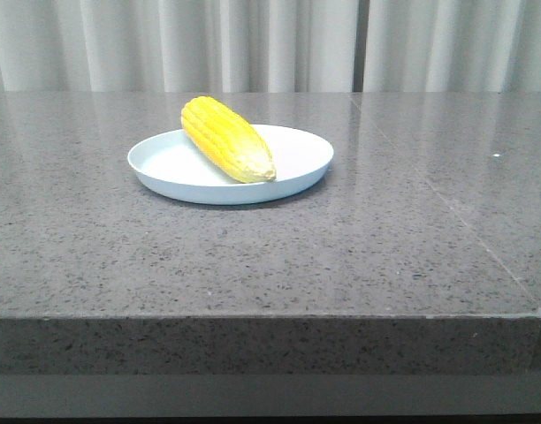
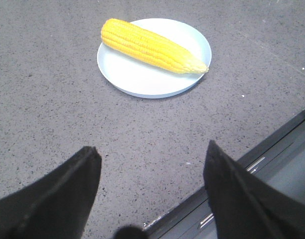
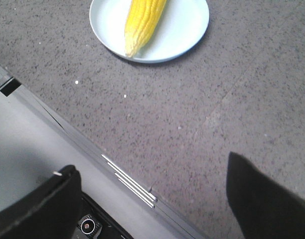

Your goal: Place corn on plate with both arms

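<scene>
The bright yellow corn cob is seen lying across the round pale bluish-white plate on the grey speckled stone desk. Left hand and right hand are held spread, empty, well apart from the plate. No writing is legible.

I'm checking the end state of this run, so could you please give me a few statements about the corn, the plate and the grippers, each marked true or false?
1. The corn lies on the plate. True.
2. The left gripper is shut on the corn. False: its fingers are spread apart over bare table, well short of the plate, holding nothing.
3. The corn's paler tip points toward the plate's near rim in the front view. True.
4. The plate hangs over the table edge. False: it sits well back from the edge.
5. The right gripper is open and empty. True.
</scene>
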You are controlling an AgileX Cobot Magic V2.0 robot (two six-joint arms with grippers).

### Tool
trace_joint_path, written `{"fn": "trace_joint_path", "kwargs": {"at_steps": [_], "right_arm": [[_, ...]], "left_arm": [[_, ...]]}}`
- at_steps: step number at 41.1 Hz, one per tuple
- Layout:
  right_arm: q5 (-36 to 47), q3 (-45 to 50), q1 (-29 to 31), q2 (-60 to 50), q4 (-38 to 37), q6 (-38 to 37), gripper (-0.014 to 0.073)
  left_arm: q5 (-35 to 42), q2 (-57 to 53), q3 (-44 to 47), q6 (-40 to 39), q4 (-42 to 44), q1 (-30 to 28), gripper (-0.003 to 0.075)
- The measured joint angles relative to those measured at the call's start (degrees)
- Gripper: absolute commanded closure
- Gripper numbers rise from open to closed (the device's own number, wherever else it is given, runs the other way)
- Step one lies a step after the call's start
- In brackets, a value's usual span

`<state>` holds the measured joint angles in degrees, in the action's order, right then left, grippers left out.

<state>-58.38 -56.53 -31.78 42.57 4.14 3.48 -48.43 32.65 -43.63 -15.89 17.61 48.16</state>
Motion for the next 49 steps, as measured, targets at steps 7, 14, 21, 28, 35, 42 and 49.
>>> {"fn": "trace_joint_path", "kwargs": {"at_steps": [7,14,21,28,35,42,49], "right_arm": [[-0.1,4.5,0.0,-7.5,-0.1,-0.1,-0.0021],[-0.5,5.8,0.0,-9.0,-0.1,-0.1,-0.0020],[-1.0,6.0,0.0,-9.1,-0.1,-0.1,0.0120],[-1.1,6.0,0.0,-9.1,-0.1,-0.1,0.0413],[-1.1,6.0,0.0,-9.1,-0.1,-0.1,0.0636],[-1.1,6.0,0.0,-9.1,-0.2,-0.1,0.0661],[-1.1,6.0,0.0,-9.1,-0.2,-0.1,0.0661]], "left_arm": [[0.2,0.0,0.0,0.0,0.0,0.0,0.0283],[0.9,0.0,0.0,0.0,0.0,0.0,0.0287],[0.9,0.0,0.0,0.0,0.0,0.0,0.0403],[0.9,0.0,0.0,0.0,0.0,0.0,0.0564],[0.9,0.0,0.0,0.0,-0.1,0.0,0.0704],[0.9,0.0,0.0,0.0,-0.9,0.0,0.0741],[0.9,0.0,0.0,0.4,-2.6,0.0,0.0741]]}}
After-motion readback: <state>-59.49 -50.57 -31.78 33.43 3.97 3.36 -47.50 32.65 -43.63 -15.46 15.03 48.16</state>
